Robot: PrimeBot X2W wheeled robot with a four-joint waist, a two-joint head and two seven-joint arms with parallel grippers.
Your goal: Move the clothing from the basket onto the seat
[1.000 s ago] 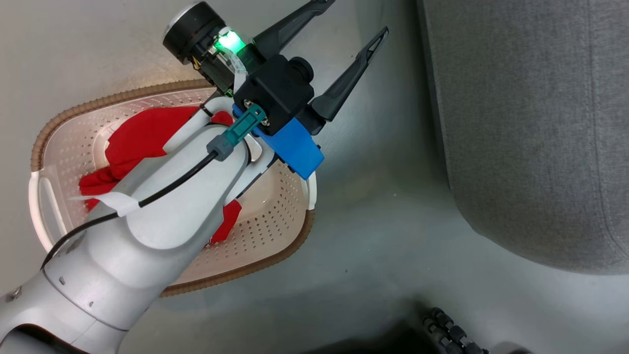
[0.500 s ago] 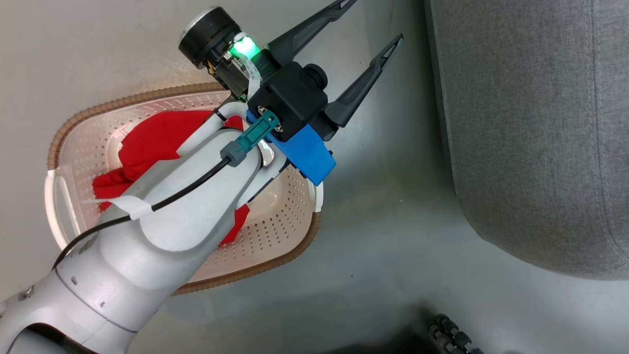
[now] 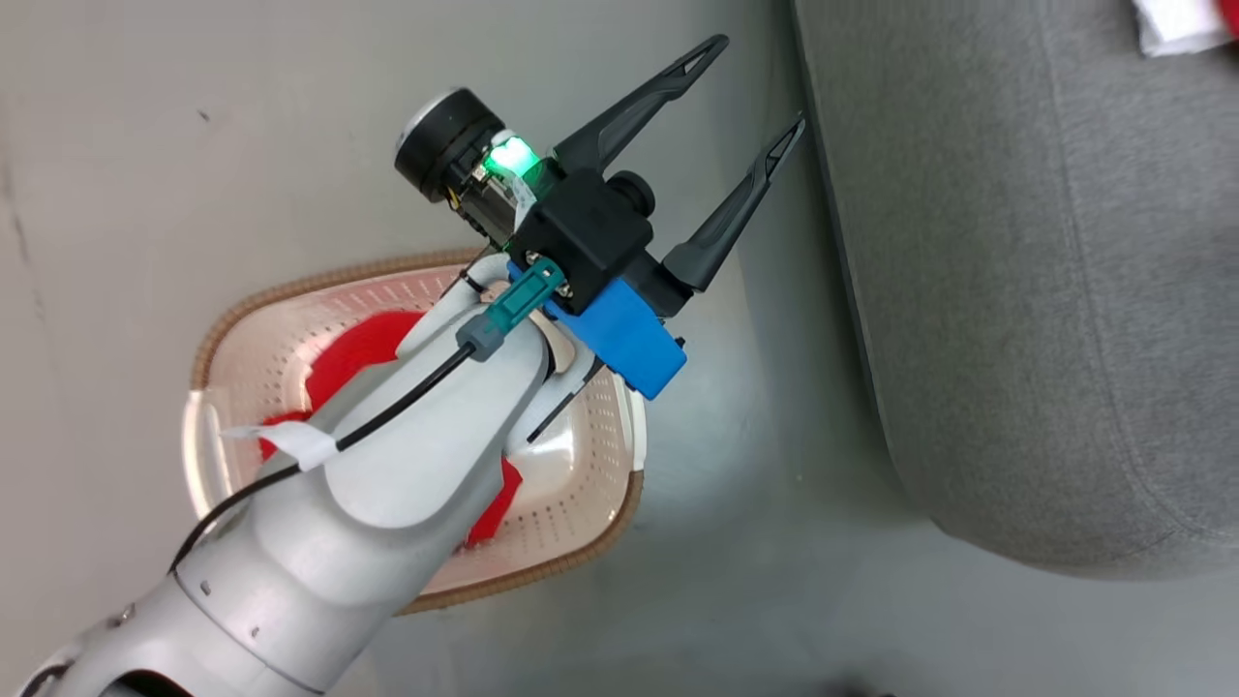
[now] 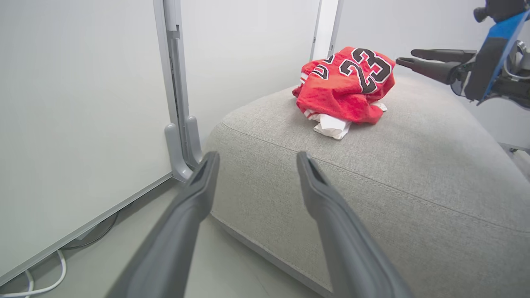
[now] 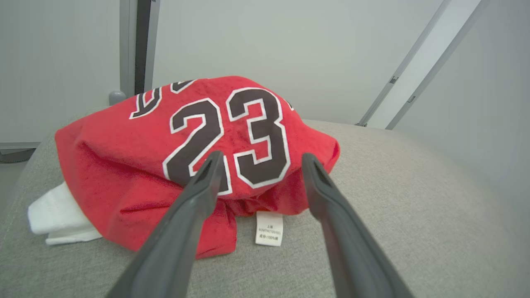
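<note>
One red jersey (image 5: 207,136) with a black 23 lies crumpled on the grey seat (image 5: 393,198), a white fold under its left side. My right gripper (image 5: 261,155) is open just in front of it, holding nothing. The left wrist view shows that jersey (image 4: 345,89) on the seat (image 4: 414,174) with the right gripper (image 4: 406,56) open beside it. More red clothing (image 3: 353,353) lies in the cream basket (image 3: 542,571), mostly hidden by my left arm. My left gripper (image 3: 760,81) is open and empty over the floor between basket and seat (image 3: 1016,290).
A pale wall with a grey upright post (image 4: 176,103) stands behind the seat, and a white cable (image 4: 49,281) runs along its base. Smooth grey floor (image 3: 755,542) separates basket and seat. A scrap of the jersey (image 3: 1176,24) shows at the seat's far corner.
The head camera has shifted, so the basket sits lower in the picture and a corner of the jersey on the seat has come into view. My right gripper has gone from shut to open.
</note>
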